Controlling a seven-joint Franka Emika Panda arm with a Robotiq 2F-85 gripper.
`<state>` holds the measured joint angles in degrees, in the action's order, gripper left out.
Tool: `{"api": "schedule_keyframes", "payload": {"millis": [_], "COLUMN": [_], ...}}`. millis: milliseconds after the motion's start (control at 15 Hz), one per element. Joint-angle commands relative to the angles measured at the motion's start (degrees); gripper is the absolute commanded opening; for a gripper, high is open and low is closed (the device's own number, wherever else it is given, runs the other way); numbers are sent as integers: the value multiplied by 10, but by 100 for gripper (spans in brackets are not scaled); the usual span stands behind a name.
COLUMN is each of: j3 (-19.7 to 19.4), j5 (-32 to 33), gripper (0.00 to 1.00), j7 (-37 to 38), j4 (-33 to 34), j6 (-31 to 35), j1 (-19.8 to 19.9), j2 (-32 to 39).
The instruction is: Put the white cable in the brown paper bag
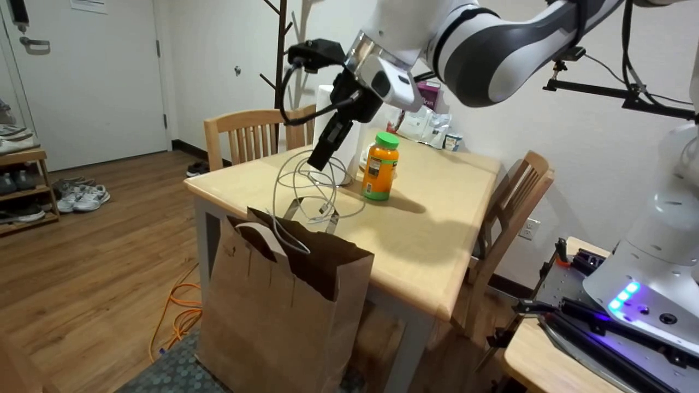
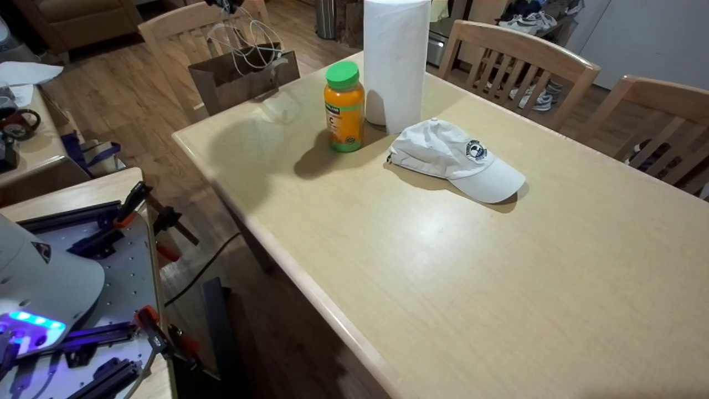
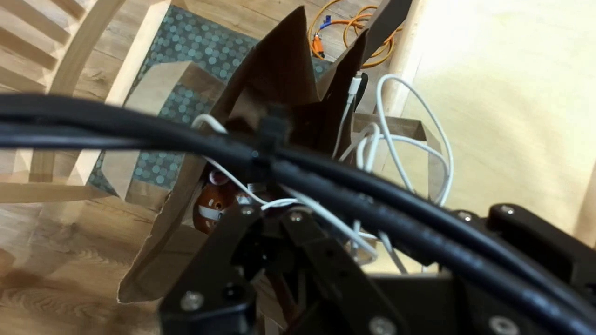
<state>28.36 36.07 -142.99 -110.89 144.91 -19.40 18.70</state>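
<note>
White cable [image 1: 326, 208]: hanging in loose, crossing loops below the claw [image 1: 318, 164], partly above the open mouth of the brown paper bag [image 1: 273, 311], partly over the neighbouring edge of the surface [image 1: 420, 229].
Claw: tips together, clamped on the cable; black wiring [image 3: 409, 209] crosses the wrist view and covers part of the grip, so how many strands are pinched I cannot tell.
Weight of cable: probably very light; a modest squeeze should carry it.
Stiffness of cable: limp. It likely cannot be pushed, only lowered so that it folds under itself.
Cable skin: looks smooth, so 1 thin strand might slide in the grip; a gathered bundle should hold better.
White plug [image 3: 355, 86]: a stiff-looking end, beside the bag's rim. Likely the most fragile part and the likeliest to snag, so no place to grip.
Best hold: high, where the loops gather, leaving the slack to fall freely.
Bag handles: 2 paper arches. In an exterior view 1 loop hangs at the near handle [image 1: 270, 239]; whether it touches, I cannot tell. The far handle [image 3: 409, 126] reaches over the surface, beneath other loops.
</note>
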Motion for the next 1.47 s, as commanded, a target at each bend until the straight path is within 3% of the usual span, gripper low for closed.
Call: {"api": "schedule_keyframes", "payload": {"millis": [0, 400, 467, 600, 1000, 1200, 1400], "j3": [-20, -25, -26, -30, -60, -90, -91], "j5": [2, -12, -16, -21, -7, 31, 30], "gripper": [4, 4, 32, 40, 77, 97, 100], "j7": [3, -4, -6, -3, 46, 130, 193], "j4": [-27, -45, -50, -51, -32, 5, 52], "j6": [15, 6, 4, -1, -13, -62, -131], "j1": [-37, -59, -57, -55, -63, -83, -84], "j2": [-11, 5, 6, 8, 0, -10, -16]}}
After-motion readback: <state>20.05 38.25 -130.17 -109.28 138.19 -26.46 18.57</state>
